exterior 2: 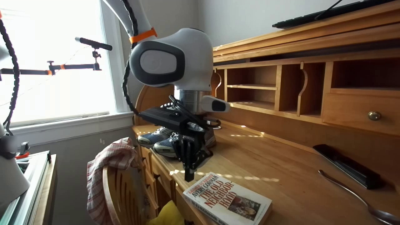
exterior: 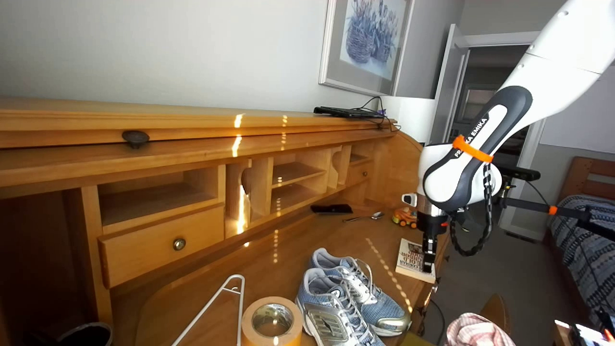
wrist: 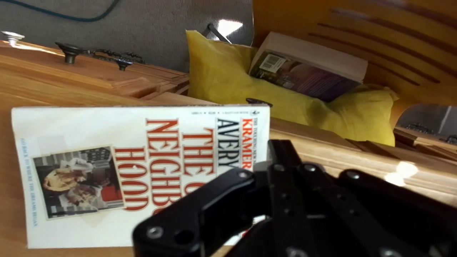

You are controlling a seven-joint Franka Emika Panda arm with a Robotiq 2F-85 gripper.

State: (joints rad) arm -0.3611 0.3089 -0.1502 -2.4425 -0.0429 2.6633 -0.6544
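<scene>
With jaws fully together, empty, avoid lowering gripper (wrist: 280, 143) onto book (wrist: 135, 175), left in wrist view; could push it off desk (exterior 2: 281, 162).

A: Light source?
B: Window (exterior 2: 47, 40), clipped white in an exterior view; wall (exterior 2: 73, 168) below it dim; sun flecks (exterior: 238, 120) streak the roll-top desk (exterior: 331, 235)
A: Wrist view?
B: Glare patch (wrist: 229, 27) blown out on floor (wrist: 153, 32); gripper (wrist: 280, 144) near-black, slightly out of focus; paperback (wrist: 89, 132) evenly lit, fine print soft

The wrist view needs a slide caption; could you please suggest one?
Closed gripper near a white paperback on the desk; another book on a yellow cushion.
</scene>
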